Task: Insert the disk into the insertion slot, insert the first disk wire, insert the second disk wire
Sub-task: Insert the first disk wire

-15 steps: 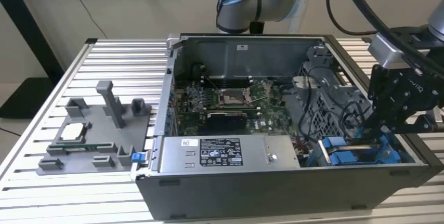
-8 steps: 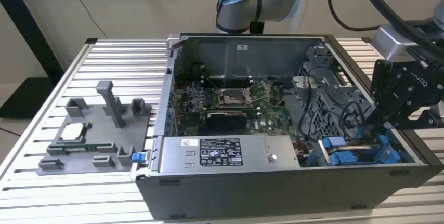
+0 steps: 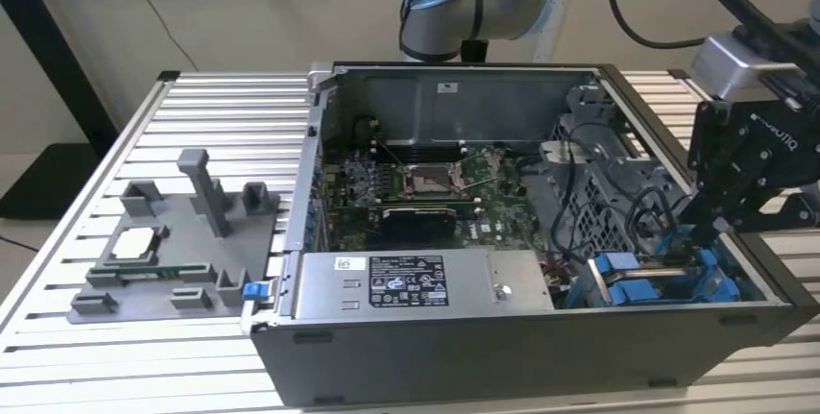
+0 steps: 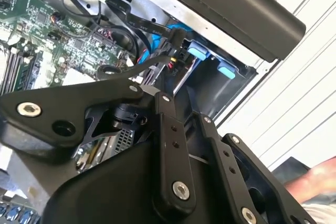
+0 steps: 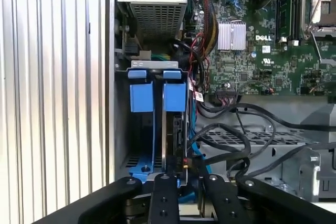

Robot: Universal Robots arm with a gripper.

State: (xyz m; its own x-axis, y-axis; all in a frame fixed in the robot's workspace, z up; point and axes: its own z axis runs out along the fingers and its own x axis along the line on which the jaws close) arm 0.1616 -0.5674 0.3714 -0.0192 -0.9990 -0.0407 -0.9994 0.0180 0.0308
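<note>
The disk stands edge-on inside the insertion slot, a grey drive cage with blue fittings at the case's corner on the exterior view's right. Its blue carrier tab sits beside a second blue tab. My black gripper reaches down into that cage. Its fingers are open around a black wire connector at the disk's end, with red and yellow leads showing between them. In the second wrist view the connector is beside the blue parts.
The open computer case lies on a slatted aluminium table. Inside are the motherboard, the labelled power-supply box and loose black cables beside the cage. A grey fixture stands at the exterior view's left.
</note>
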